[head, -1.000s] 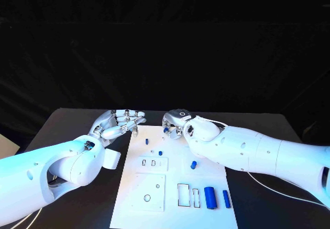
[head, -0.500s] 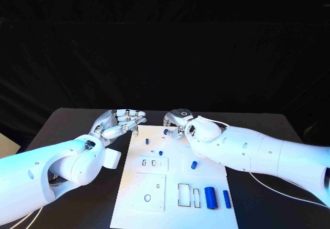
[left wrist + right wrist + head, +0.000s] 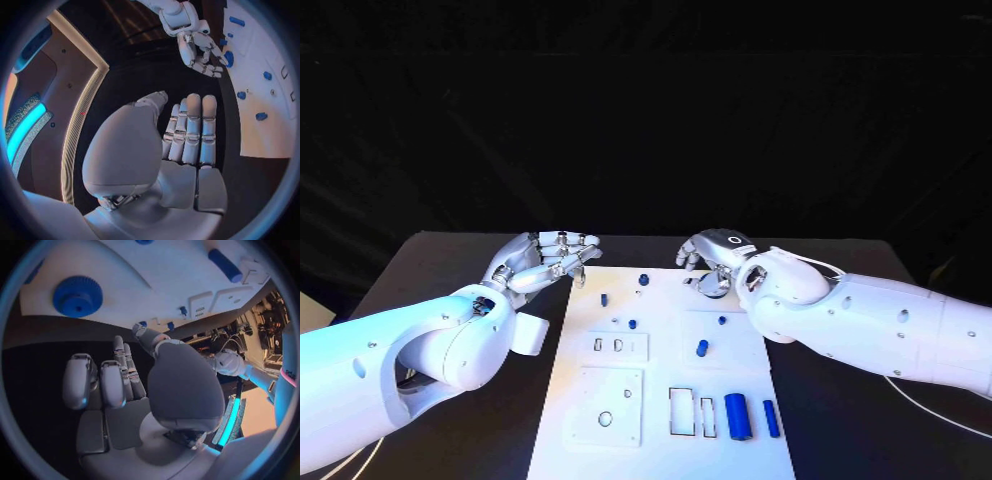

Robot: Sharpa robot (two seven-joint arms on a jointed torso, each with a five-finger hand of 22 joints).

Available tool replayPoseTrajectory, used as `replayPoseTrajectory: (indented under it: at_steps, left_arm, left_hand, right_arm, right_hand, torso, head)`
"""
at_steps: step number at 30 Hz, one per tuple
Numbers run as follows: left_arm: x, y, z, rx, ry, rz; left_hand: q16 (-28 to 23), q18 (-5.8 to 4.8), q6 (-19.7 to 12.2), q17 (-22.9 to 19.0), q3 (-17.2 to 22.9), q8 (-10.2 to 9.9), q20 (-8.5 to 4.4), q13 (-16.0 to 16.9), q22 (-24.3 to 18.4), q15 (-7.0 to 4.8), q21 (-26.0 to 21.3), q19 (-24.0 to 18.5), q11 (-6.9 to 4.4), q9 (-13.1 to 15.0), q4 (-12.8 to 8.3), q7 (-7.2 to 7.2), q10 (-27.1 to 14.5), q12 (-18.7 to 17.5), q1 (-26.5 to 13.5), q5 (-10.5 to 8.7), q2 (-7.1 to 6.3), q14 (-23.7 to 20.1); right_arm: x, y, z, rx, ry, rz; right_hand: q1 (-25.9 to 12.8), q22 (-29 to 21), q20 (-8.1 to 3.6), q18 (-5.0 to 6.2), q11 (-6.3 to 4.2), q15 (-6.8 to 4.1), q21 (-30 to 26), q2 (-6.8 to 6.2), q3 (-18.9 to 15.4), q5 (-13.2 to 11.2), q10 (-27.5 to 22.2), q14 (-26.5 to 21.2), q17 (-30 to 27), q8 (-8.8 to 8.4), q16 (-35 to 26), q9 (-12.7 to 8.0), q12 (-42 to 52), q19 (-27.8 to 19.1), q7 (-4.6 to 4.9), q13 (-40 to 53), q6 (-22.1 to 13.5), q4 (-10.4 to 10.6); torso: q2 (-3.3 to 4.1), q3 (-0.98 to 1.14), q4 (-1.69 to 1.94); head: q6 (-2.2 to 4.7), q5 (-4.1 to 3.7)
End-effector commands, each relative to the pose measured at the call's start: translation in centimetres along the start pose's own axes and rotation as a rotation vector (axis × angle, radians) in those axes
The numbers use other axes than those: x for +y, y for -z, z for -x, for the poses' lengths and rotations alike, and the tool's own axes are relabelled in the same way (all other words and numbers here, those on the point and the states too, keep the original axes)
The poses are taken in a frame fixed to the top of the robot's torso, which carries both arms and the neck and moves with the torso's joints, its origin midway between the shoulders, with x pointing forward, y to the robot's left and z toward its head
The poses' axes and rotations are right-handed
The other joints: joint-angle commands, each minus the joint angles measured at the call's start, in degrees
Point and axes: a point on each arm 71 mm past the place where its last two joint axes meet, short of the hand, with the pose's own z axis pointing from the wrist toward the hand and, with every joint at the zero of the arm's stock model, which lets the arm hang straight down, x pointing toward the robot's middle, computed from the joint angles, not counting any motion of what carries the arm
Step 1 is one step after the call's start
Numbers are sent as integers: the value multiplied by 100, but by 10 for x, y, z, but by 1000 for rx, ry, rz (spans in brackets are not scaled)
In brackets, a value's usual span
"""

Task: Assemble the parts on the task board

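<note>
Blue gear (image 3: 77, 296) in right wrist view

Head cam up high, looking down and fwd over the black table (image 3: 459, 262), whole task board (image 3: 668, 385) in shot, far edge at top. Left wrist cam sits right behind the left hand (image 3: 187, 132), facing across to the board (image 3: 262, 90). Right wrist cam, close behind the right hand (image 3: 109, 380), faces the board (image 3: 169, 285). All three share the board.
</note>
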Motion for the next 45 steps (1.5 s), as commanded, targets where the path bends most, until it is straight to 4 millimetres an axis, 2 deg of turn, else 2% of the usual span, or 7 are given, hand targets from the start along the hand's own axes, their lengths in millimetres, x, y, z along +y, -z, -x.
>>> replayPoseTrajectory:
  at_steps: [1, 9, 10, 11, 13, 18, 45]
  left_arm:
    - [-1, -1, 0, 14, 2, -10]
    - [0, -2, 2, 7, 0, -9]
    - [0, -2, 2, 7, 0, -9]
    - [0, -3, 2, 7, 0, -9]
    - [0, -3, 2, 7, 0, -9]
    - [1, -3, 2, 7, 0, -8]
    - [1, -4, 1, 12, 2, -6]
  left_hand:
    - [27, -12, -41, 3, 47, 18, 5, 5, 10, -3, 31, -26, 1, 10, -3, -12, -24, 15, 39, -30, -26, -36]
    - [29, -11, -43, 2, 51, 19, 7, 7, 8, -2, 33, -32, 1, 12, -5, -13, -26, 17, 41, -31, -27, -38]
    - [29, -11, -43, 2, 51, 19, 7, 7, 8, -2, 33, -32, 1, 12, -5, -13, -26, 17, 41, -31, -27, -38]
    - [29, -11, -43, 2, 51, 19, 7, 7, 8, -2, 33, -32, 1, 12, -5, -13, -26, 17, 41, -31, -27, -38]
    - [29, -11, -43, 2, 51, 19, 7, 7, 8, -2, 33, -32, 1, 12, -5, -13, -26, 17, 41, -31, -27, -38]
    - [29, -11, -43, 2, 51, 19, 7, 7, 8, -2, 33, -32, 1, 12, -5, -13, -26, 17, 41, -31, -27, -38]
    - [33, -13, -48, 0, 58, 19, 9, 8, 26, 1, 47, -27, 2, 16, -5, -14, -33, 18, 37, -32, -29, -45]
  right_arm:
    - [-7, 9, 7, 4, -100, -27]
    - [-42, 25, 11, 90, -149, -123]
    - [-44, 26, 11, 98, -151, -133]
    - [-46, 26, 10, 103, -153, -139]
    - [-50, 26, 10, 110, -154, -153]
    - [-54, 24, 7, 121, -160, -180]
    - [-60, 7, -15, 178, -143, -234]
  right_hand:
    - [-73, 178, -34, -107, -47, -59, 142, -140, -13, -33, 274, 229, 133, -34, 96, 16, 80, 92, 9, 72, 12, 59]
    - [-55, 516, -174, -173, -223, -215, 398, -148, -1098, -20, 1163, 293, 462, -69, 335, 70, 924, 253, -92, 973, 12, 196]
    - [198, 649, -205, -199, -232, -202, 490, 62, -1696, -28, 837, 312, 587, -64, 425, 113, 1907, 309, -71, 2130, -46, 345]
    - [336, 698, -140, -215, -244, -185, 519, 224, -1825, 26, 602, 319, 624, -33, 458, 140, 2769, 327, -56, 3084, -62, 478]
    - [472, 880, -153, -242, -156, -134, 659, 150, -2121, -22, 878, 374, 940, 18, 627, 175, 5293, 417, -36, 5587, -170, 694]
    - [695, 1246, -59, -332, -87, -71, 958, 192, -2356, -19, 1633, 480, 1563, 141, 920, 222, 7561, 605, 52, 7736, -275, 1115]
    - [827, 1633, -16, -434, -54, -32, 1303, 301, -2363, -16, 2019, 568, 2057, 268, 1108, 254, 8182, 820, 65, 8294, -232, 1307]
  torso:
    - [-27, 1, -55]
    - [-45, 18, -85]
    - [-43, 21, -83]
    - [-41, 23, -82]
    - [-35, 19, -76]
    - [-40, 11, -73]
    - [-42, 7, -76]
  head:
    - [0, -1]
    - [-17, 11]
    - [-22, 7]
    - [-22, 6]
    - [-20, -8]
    - [-30, 2]
    - [-86, 27]
